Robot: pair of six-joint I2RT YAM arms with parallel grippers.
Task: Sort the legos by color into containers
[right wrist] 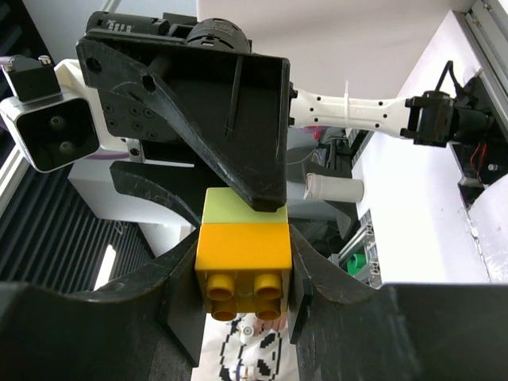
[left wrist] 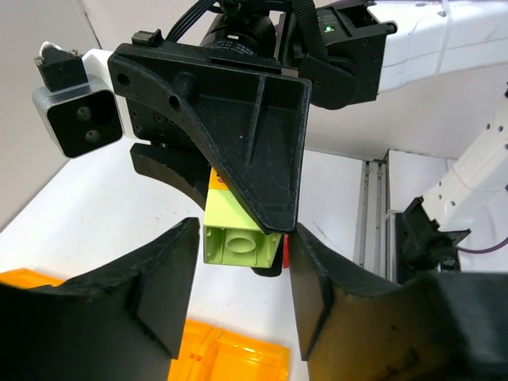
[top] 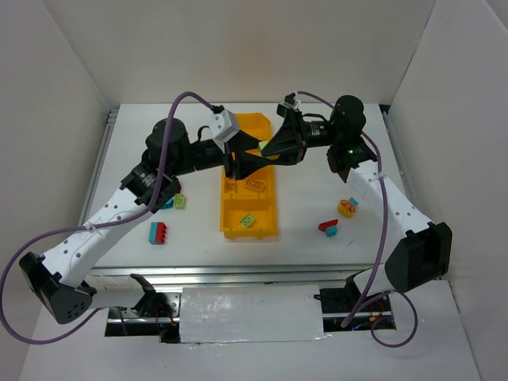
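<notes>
White tabletop, white walls. Over the yellow-orange plastic bin, the right gripper pinches a yellow studded brick; the left gripper flanks the attached light-green brick, grip unclear.

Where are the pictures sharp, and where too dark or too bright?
Top view: even light, soft shadows, sharp. Left wrist: green brick sharp, its fingers dark. Right wrist: yellow brick sharp, table very bright.
</notes>
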